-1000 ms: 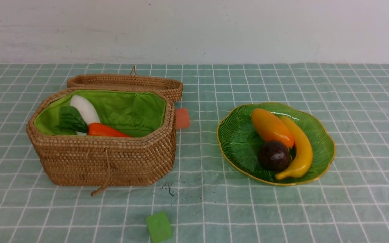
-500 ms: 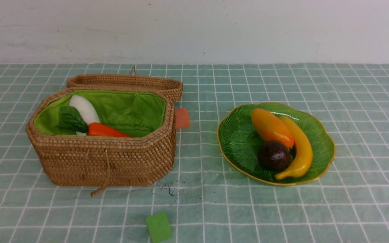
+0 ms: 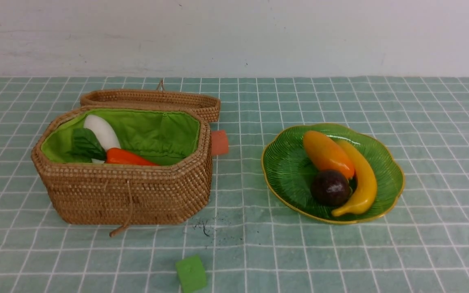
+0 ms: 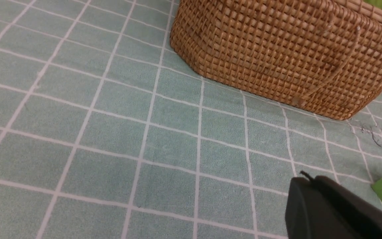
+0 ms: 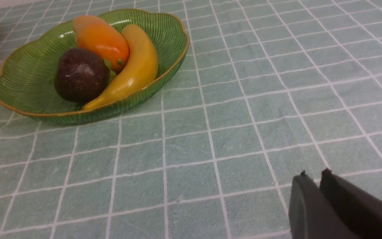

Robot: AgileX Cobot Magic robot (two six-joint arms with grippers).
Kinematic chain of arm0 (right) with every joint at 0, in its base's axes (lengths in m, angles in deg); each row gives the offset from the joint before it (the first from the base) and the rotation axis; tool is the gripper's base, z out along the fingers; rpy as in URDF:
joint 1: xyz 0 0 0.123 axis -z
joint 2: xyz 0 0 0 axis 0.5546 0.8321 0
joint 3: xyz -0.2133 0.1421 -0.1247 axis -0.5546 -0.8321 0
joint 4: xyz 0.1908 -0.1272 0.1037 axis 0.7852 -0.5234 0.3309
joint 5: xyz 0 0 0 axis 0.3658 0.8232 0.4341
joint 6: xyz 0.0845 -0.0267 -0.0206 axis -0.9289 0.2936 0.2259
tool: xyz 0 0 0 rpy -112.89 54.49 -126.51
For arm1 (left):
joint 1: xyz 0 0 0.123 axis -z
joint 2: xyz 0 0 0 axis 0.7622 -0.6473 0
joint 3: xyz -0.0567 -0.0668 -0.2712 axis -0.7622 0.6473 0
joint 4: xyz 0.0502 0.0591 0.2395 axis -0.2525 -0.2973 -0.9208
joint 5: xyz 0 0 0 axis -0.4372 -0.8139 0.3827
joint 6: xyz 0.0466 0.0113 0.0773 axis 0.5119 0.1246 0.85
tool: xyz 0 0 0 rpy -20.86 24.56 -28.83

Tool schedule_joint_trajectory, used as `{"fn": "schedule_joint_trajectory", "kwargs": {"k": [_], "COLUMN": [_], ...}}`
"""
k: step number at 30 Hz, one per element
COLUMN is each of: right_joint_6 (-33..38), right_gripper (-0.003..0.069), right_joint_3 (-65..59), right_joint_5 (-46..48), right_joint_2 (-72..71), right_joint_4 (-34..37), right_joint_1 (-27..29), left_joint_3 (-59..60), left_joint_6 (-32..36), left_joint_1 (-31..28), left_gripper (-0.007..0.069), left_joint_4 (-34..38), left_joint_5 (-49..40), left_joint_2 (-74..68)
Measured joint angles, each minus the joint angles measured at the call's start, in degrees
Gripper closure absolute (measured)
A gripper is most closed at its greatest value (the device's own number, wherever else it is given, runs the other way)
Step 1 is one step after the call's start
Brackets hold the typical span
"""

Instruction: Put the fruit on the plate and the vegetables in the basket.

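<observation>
Fruit (image 3: 340,171) on plate (image 3: 283,171); left end effector (image 4: 305,181) together; right end effector (image 5: 313,177) nearly together, empty.

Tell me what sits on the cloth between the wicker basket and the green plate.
Only a small orange-red block, right beside the basket; the cloth toward the plate is bare, front view.

tablecloth (image 3: 340,252): pale green, white grid lines, covers the table.
green cube (image 3: 191,273): near front edge.
orange-pink block (image 3: 220,142): mid-table.
dark scuff marks (image 3: 204,228): on cloth.
wall (image 3: 234,36): white, behind table.
</observation>
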Motion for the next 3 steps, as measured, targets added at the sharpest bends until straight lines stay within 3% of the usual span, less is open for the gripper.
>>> {"fn": "schedule_joint_trajectory", "kwargs": {"k": [3], "right_joint_6": [0.0], "right_gripper": [0.0589], "right_joint_3": [0.0], "right_joint_5": [0.0], "right_joint_2": [0.0], "right_joint_4": [0.0], "right_joint_1": [0.0], "left_joint_3": [0.0], "left_joint_6": [0.0], "left_joint_1": [0.0], "left_gripper": [0.0638], "left_joint_4": [0.0], "left_joint_5": [0.0], "left_joint_2": [0.0]}}
